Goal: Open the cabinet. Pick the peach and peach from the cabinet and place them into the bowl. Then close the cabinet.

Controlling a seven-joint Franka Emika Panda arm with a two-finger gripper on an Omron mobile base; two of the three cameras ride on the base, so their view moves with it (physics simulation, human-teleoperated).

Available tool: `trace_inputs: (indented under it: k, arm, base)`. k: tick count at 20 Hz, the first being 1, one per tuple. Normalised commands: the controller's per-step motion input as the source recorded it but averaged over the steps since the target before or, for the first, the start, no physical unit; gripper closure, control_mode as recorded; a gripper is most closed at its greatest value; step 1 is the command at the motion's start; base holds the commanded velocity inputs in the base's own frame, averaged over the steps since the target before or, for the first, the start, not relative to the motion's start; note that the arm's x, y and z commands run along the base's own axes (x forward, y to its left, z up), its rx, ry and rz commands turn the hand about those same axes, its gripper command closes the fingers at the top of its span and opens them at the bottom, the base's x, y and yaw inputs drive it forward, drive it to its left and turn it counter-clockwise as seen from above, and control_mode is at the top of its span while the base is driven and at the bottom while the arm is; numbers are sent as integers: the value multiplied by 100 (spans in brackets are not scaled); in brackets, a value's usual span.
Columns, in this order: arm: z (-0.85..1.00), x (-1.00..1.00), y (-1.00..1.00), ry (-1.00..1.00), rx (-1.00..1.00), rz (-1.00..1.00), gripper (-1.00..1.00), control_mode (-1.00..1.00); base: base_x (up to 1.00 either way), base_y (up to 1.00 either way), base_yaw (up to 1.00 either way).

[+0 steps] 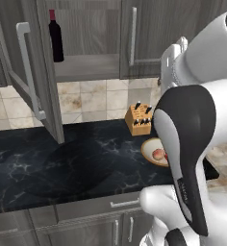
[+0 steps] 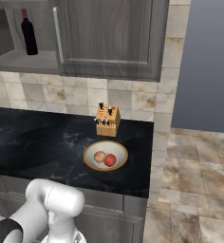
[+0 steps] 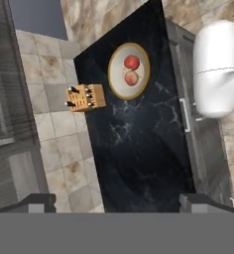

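Note:
The cabinet has its left door swung open toward me, while its right door is closed. On the black counter sits the bowl, holding both peaches: the red-orange one and the paler one. The hand view looks down on the bowl from high up, with the red peach beside the pale peach. My gripper is open, its fingertips wide apart with nothing between them, well above the counter.
A dark wine bottle stands on the open cabinet shelf. A wooden knife block sits just behind the bowl against the tiled wall. The black marble counter ends right of the bowl, with low drawers beneath.

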Motion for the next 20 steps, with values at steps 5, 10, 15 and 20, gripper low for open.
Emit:
trace_inputs:
  k: [5,10,15,20]
  arm:
    - [-1,-80,33,0,-18,0,-100,-100]
    - [-17,-61,26,-7,-21,4,-100,-100]
    - [-38,-21,34,-10,-23,12,-100,-100]
    - [-35,7,33,-13,-21,16,-100,-100]
  base:
    - [0,0,0]
    - [0,0,0]
    - [0,0,0]
    - [0,0,0]
